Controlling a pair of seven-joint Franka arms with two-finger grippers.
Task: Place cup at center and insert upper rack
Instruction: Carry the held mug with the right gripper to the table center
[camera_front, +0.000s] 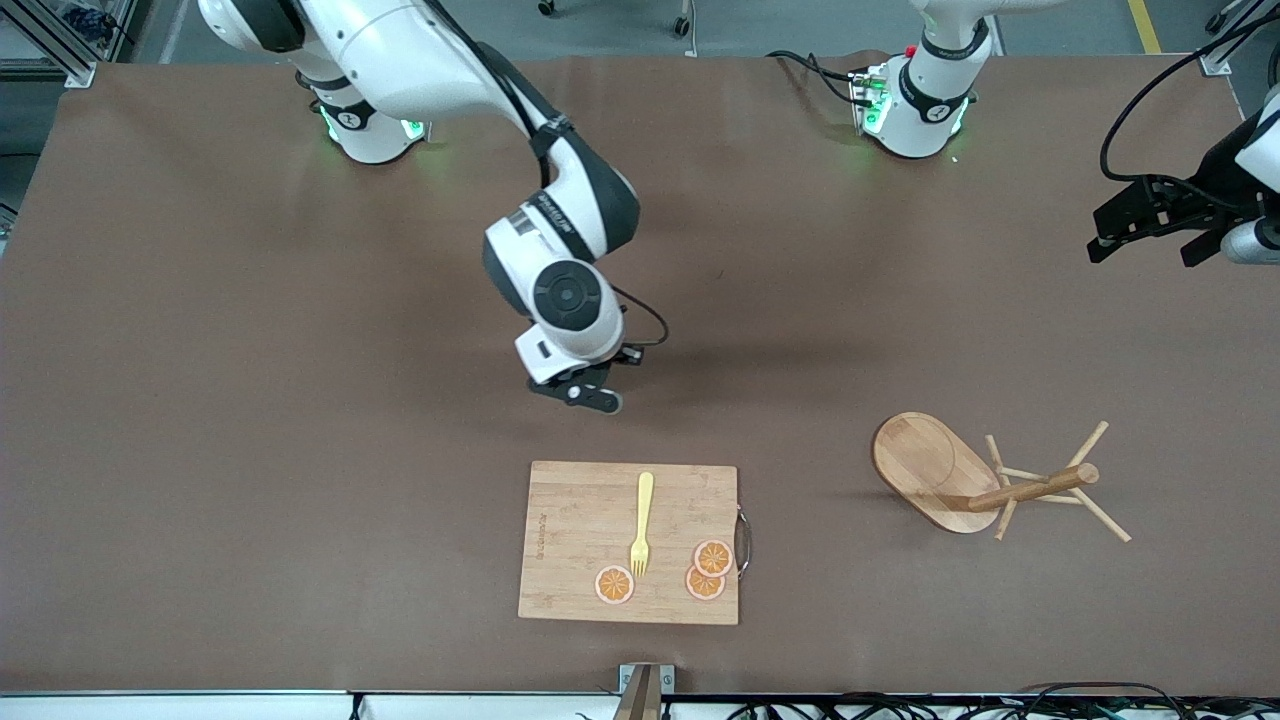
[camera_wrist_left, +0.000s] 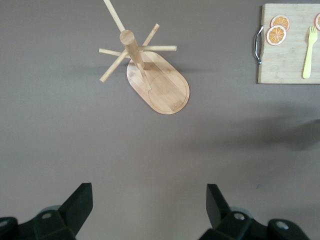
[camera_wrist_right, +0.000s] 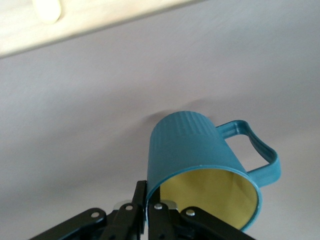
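The cup (camera_wrist_right: 200, 160) is dark teal with a yellow inside and a side handle. My right gripper (camera_wrist_right: 147, 200) is shut on its rim, one finger inside and one outside. In the front view the right gripper (camera_front: 585, 393) is low over the middle of the table, just past the cutting board's edge, and the cup is hidden under the wrist. The upper rack (camera_front: 960, 475), a wooden mug tree, stands upright toward the left arm's end; it also shows in the left wrist view (camera_wrist_left: 150, 75). My left gripper (camera_front: 1145, 250) is open and empty, high above that end (camera_wrist_left: 148, 202).
A rectangular wooden cutting board (camera_front: 570, 530) with a metal handle lies near the front edge. It holds a yellow fork (camera_front: 641, 525) and three orange slices (camera_front: 712, 558). The board's edge also shows in the right wrist view (camera_wrist_right: 75, 30).
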